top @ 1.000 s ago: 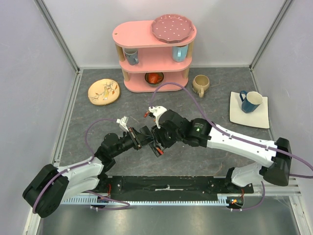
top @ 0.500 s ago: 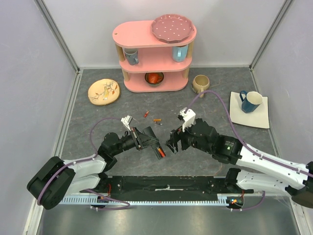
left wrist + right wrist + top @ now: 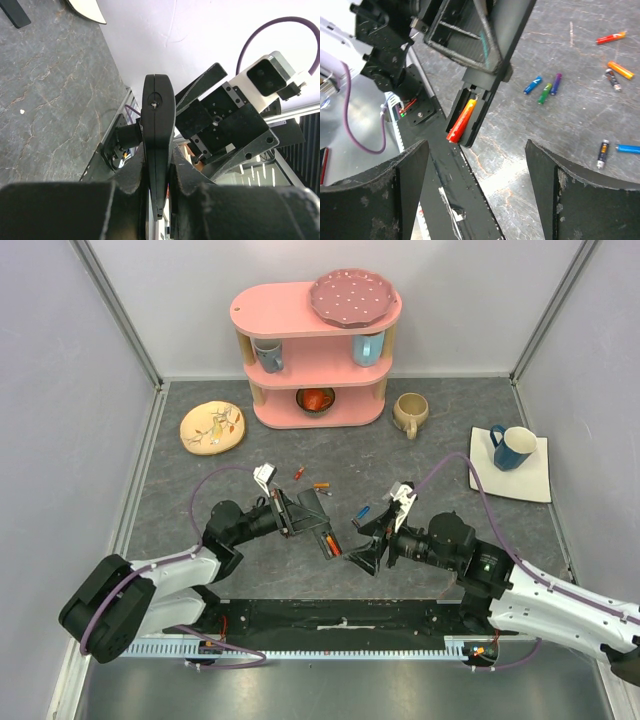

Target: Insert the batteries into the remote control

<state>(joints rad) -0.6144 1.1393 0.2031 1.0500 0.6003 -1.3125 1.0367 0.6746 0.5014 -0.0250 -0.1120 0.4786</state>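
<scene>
- One slim black plastic remote control; the left jaws are shut tight on it and hold it up over the grey stone-look worktop, in front of the right jaws
- The right jaws are wide open and hold nothing
- One red-orange battery sits in the remote control's long recess, near its end
- Eight loose little batteries lie on the worktop: blue, green and purple close together; red, orange, dark grey, another dark one and another blue further off
- One pink wooden shelf: a dotted pink plate on top, two blue mugs in the middle, a red bowl at the bottom
- The left wrist view shows only the remote control's thin edge; the rest of the recess is too dark to make out
</scene>
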